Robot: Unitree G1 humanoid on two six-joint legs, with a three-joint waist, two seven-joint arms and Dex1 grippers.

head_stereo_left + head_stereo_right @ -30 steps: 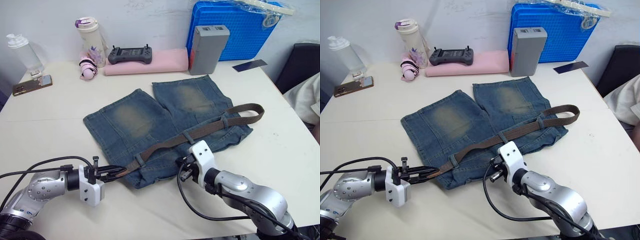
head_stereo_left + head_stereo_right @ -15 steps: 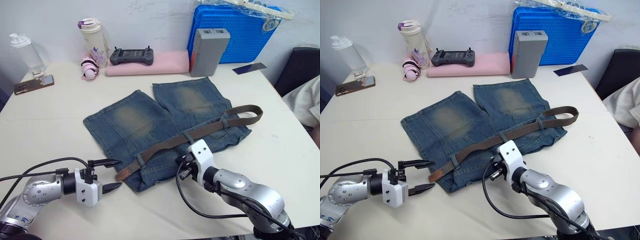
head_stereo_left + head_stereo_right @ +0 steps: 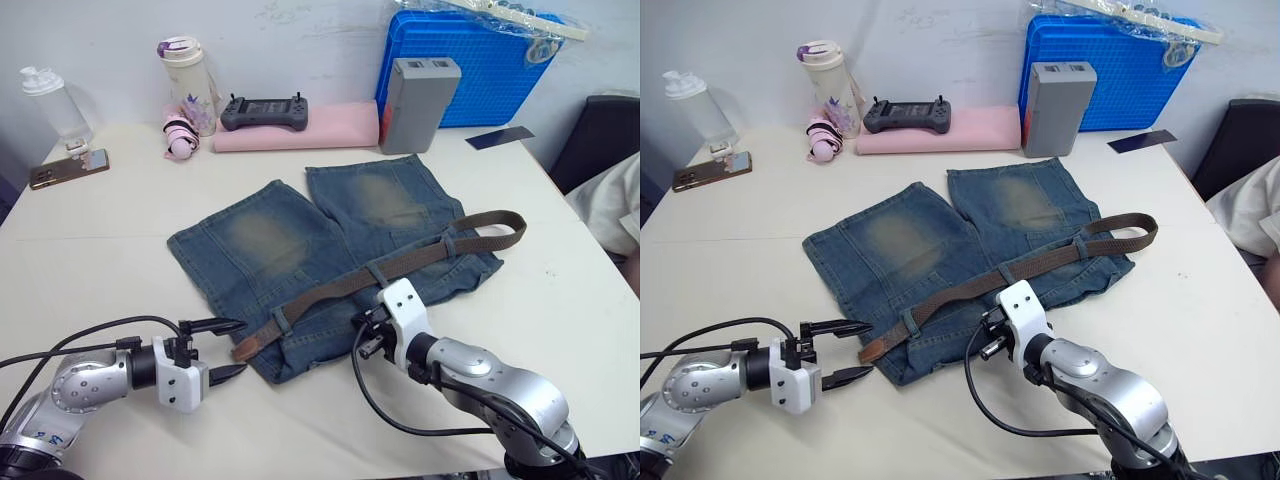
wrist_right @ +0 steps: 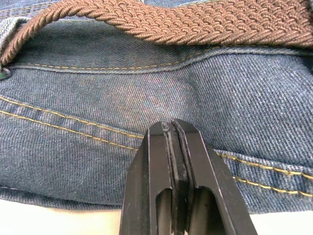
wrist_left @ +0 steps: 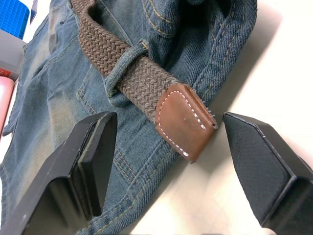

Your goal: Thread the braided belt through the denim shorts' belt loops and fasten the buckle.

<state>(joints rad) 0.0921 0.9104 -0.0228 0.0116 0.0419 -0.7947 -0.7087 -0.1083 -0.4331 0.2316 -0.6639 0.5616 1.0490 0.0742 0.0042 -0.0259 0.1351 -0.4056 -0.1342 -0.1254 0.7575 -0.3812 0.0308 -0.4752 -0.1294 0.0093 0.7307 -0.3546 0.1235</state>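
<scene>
The denim shorts [image 3: 330,235] lie flat mid-table with the waistband toward me. Across the waistband runs the braided belt [image 3: 410,258], passing under belt loops [image 3: 283,318] [image 3: 372,272]; its far end folds back at the right [image 3: 505,228]. The buckle is hidden. The belt's tan leather tip [image 5: 186,120] pokes out of the leftmost loop [image 5: 122,73] and rests at the shorts' corner. My left gripper [image 3: 238,348] stands open, one finger on each side of that tip, not touching it. My right gripper [image 4: 171,129] is shut, its tips against the denim just below the belt.
Along the far edge stand two bottles [image 3: 183,80] [image 3: 45,100], a phone [image 3: 65,168], a black controller [image 3: 262,108] on a pink cloth, a grey box [image 3: 418,98] and a blue crate [image 3: 480,55]. A person's sleeve [image 3: 610,200] shows at the right edge.
My left gripper has let go of the belt's leather tip and opened. The tip now lies loose at the shorts' corner. The right gripper has not moved.
</scene>
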